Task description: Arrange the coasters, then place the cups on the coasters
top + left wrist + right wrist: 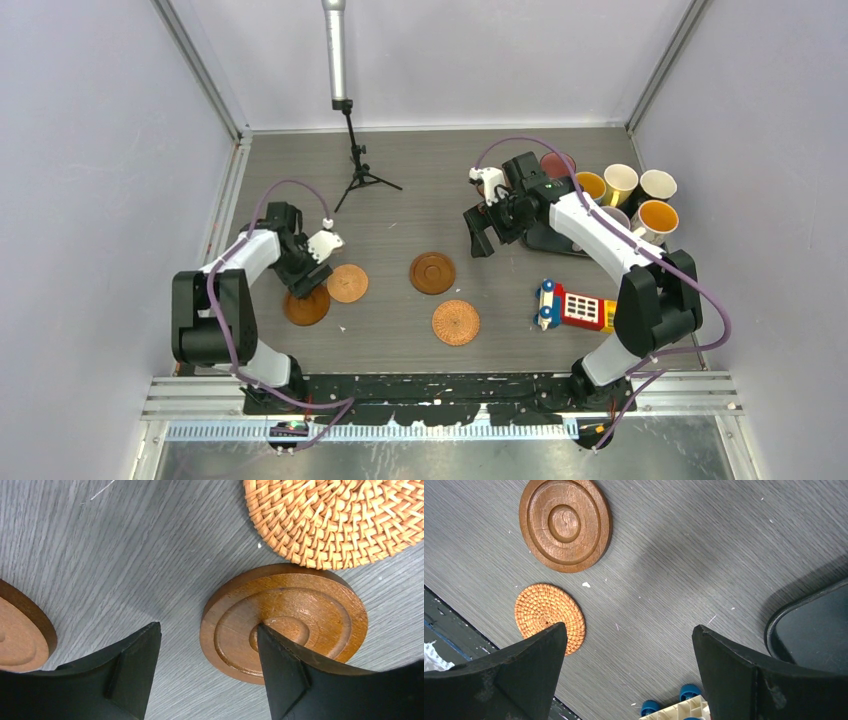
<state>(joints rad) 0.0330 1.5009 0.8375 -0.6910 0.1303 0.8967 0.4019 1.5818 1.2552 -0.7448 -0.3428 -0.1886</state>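
1. Coasters [432,272] are the step in hand. Four show in the overhead view, loose across the lower middle of the frame. The cups [620,185] wait in a cluster at upper right, by the black tray [548,240].
2. My left gripper [207,627] is down over a ringed wooden coaster [300,605] at lower left of the overhead view, with a woven coaster [340,520] just beside it.
3. Its fingers [135,665] are partly spread and pinch nothing. One tip lies over the coaster's centre, the other over bare table beyond the rim. I can't tell whether it touches.
4. Next, I judge, I need a pinch across that rim to shift the disc into line.
5. My right gripper [629,626] hangs spread wide and empty, right of centre.
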